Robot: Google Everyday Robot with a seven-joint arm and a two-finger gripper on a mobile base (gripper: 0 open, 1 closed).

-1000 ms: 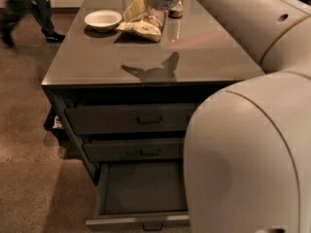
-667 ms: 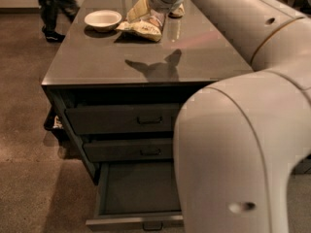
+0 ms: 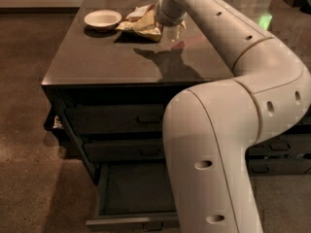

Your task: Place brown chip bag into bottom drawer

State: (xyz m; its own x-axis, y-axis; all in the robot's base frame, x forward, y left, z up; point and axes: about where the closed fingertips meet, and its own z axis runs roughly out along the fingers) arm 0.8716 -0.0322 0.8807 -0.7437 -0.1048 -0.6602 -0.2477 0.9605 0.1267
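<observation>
The hand (image 3: 166,17) is at the right edge of the bag (image 3: 140,24), which lies at the far end of the table (image 3: 97,57) beside a bowl (image 3: 102,19). I cannot tell whether it grips. Best to pinch the crinkled foil firmly, lift clear, then lower into the open bottom drawer (image 3: 136,193).

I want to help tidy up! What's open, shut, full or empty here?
bottom drawer, pulled open, nothing seen inside
top drawer, shut
middle drawer, shut
brown chip bag, lying crumpled on the countertop, not in the drawer
white bowl, upright, empty
gripper, above the countertop at the bag's right edge
</observation>
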